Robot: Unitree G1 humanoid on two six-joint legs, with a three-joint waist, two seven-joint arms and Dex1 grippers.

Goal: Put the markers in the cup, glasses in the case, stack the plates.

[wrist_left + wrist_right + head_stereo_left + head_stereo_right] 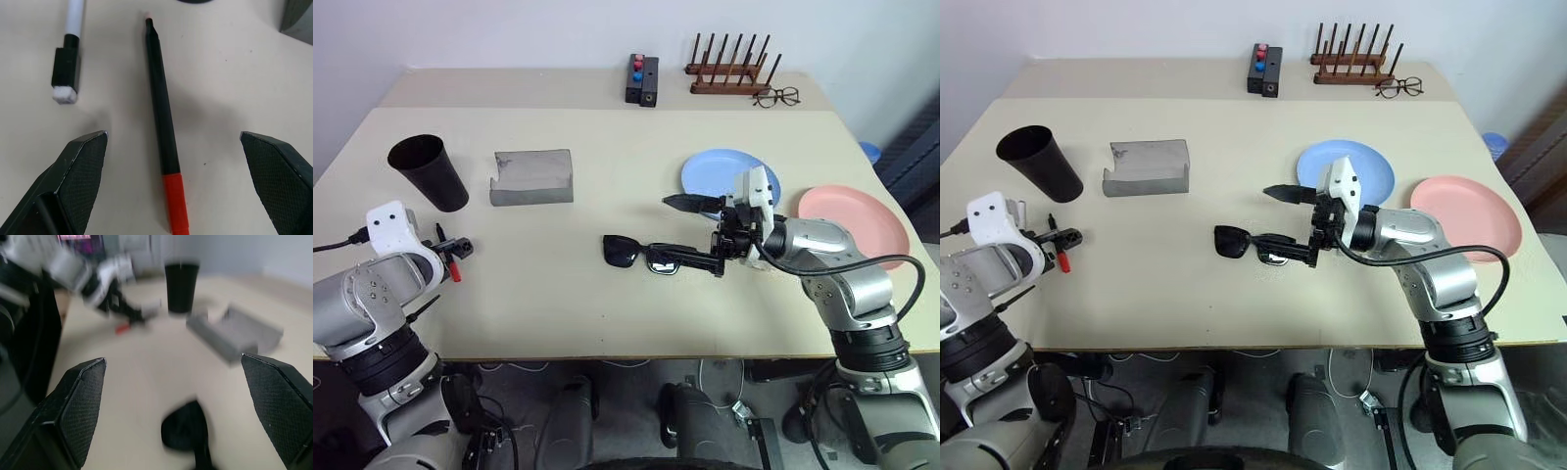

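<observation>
The black sunglasses (641, 254) lie mid-table. My right gripper (689, 231) is open just to their right, pointing left, one finger above them and the other by their temple arm. The glasses show blurred between its fingers (188, 431). My left gripper (172, 136) stands open over a black-and-red marker (164, 132) at the table's left front; a white marker with a black cap (67, 49) lies beside it. The black cup (429, 171) stands upright at the far left, with the grey case (531, 177) to its right. The blue plate (717, 168) and pink plate (858, 219) lie side by side, apart.
A wooden rack (729, 69), thin wire-rimmed spectacles (776, 96) and a black box with red and blue buttons (642, 78) stand along the back edge. Bare tabletop lies between the case and the sunglasses.
</observation>
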